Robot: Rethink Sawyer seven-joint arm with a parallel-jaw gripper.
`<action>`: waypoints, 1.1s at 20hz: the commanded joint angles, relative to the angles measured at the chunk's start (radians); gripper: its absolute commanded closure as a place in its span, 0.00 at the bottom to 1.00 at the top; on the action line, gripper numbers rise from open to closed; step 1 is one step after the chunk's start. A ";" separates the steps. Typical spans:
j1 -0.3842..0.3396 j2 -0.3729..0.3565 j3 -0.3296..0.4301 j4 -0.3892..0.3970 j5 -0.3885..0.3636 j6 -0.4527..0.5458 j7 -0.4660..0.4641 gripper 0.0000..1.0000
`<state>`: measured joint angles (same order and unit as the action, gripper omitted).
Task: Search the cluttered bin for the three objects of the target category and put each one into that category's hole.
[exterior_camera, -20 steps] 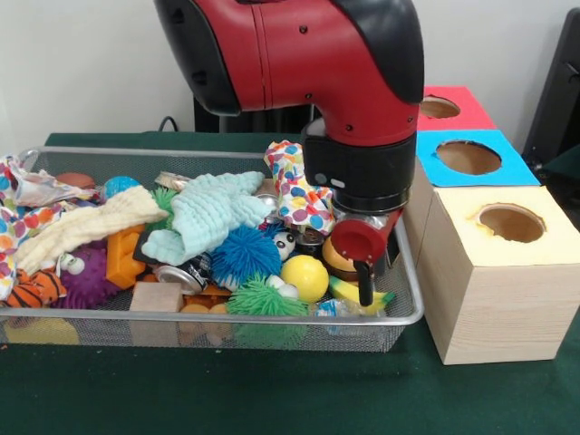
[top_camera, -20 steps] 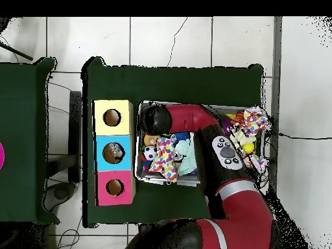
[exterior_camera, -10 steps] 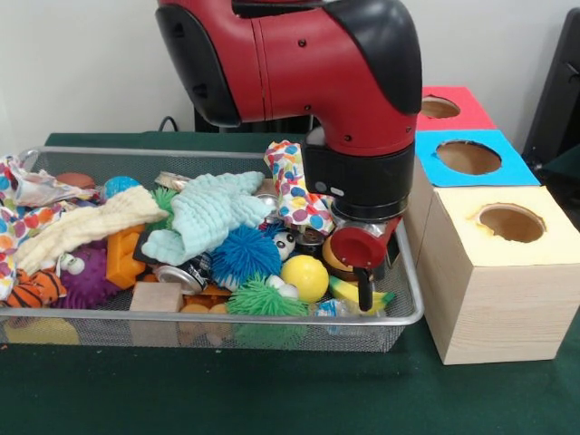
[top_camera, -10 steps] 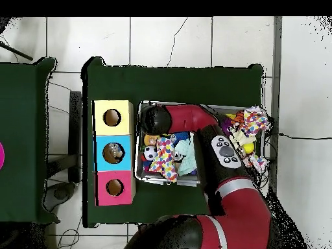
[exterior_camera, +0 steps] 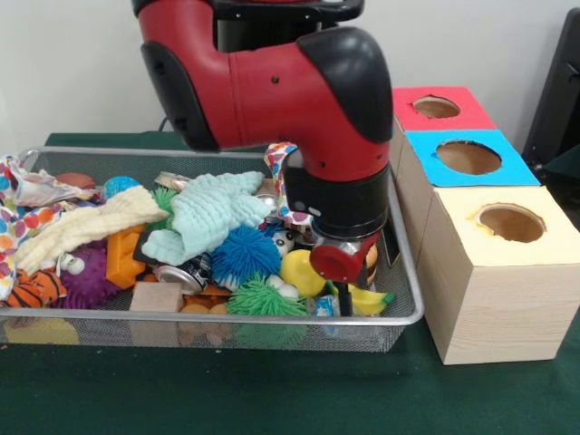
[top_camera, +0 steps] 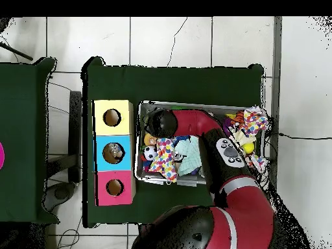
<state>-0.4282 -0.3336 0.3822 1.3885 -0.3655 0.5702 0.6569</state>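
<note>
My gripper (exterior_camera: 339, 283) hangs low in the right end of the wire bin (exterior_camera: 408, 313), under the bulky red and black wrist (exterior_camera: 337, 195). It sits just right of a yellow ball (exterior_camera: 295, 269) and just left of a toy banana (exterior_camera: 369, 300), among the clutter. It is open and holds nothing. In the overhead view only the arm's black end (top_camera: 155, 120) shows over the bin's corner nearest the boxes. Three wooden boxes with round holes stand right of the bin: yellow top (exterior_camera: 512, 222), blue top (exterior_camera: 468, 157), red top (exterior_camera: 436, 107).
The bin holds a mint cloth (exterior_camera: 213, 213), a blue spiky ball (exterior_camera: 243, 252), a green spiky ball (exterior_camera: 263, 297), a polka-dot cloth (exterior_camera: 281, 161), an orange block (exterior_camera: 122, 256), a wooden block (exterior_camera: 156, 297) and a can (exterior_camera: 181, 275). Something lies inside the blue box's hole (top_camera: 115, 153).
The arm has swung left in the front view, away from the bin's right wall and the boxes, and the gripper now sits lower beside the yellow ball.
</note>
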 commanded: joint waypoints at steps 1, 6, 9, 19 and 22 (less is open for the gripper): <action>-0.055 0.105 0.042 -0.020 -0.060 -0.068 0.026 0.00; -0.091 0.134 0.054 -0.025 -0.083 -0.079 0.000 0.00; -0.095 0.143 0.059 -0.035 -0.087 -0.076 -0.001 0.00; -0.094 0.166 0.070 -0.062 -0.087 -0.078 -0.005 0.00; -0.092 0.164 0.066 -0.060 -0.092 -0.082 -0.002 0.00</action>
<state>-0.4851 -0.3162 0.4321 1.3963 -0.3645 0.5693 0.6571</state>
